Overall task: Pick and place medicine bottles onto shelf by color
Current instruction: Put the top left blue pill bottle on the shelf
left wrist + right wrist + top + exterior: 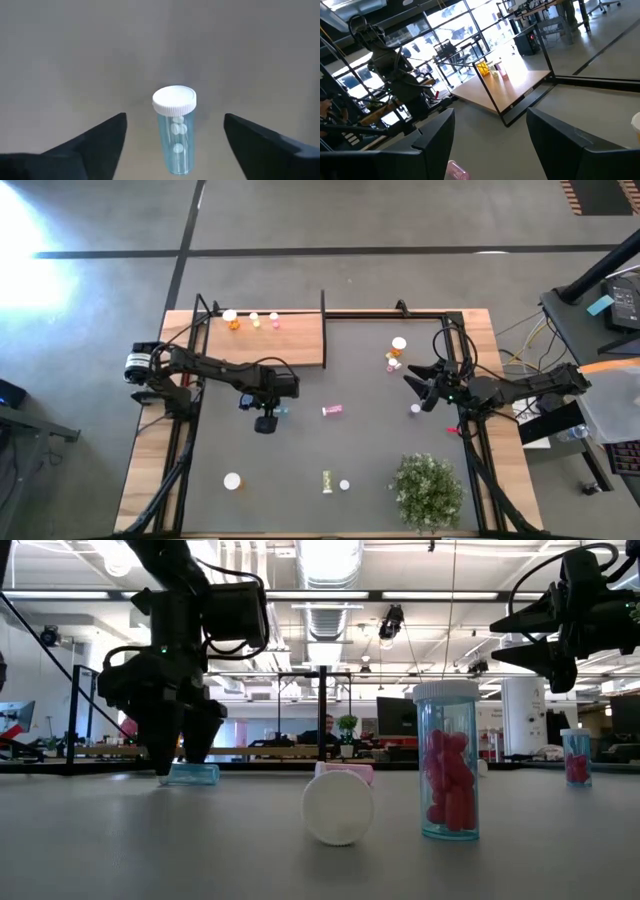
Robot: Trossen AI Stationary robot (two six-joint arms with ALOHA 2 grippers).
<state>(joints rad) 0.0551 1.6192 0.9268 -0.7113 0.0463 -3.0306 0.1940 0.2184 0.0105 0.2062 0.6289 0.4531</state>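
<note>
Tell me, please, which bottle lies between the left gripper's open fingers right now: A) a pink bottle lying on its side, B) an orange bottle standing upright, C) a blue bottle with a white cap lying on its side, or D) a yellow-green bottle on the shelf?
C: the left wrist view shows the blue bottle, white-capped, lying on the mat between the left gripper's spread fingers, untouched.

On my feed the bottle under the left end effector is clear pale blue with a white cap and white pills inside. I see the worktop mat as dark grey, the shelf as light-brown wood. A pink bottle lies mid-mat. The plant is green. Both arms look black.
</note>
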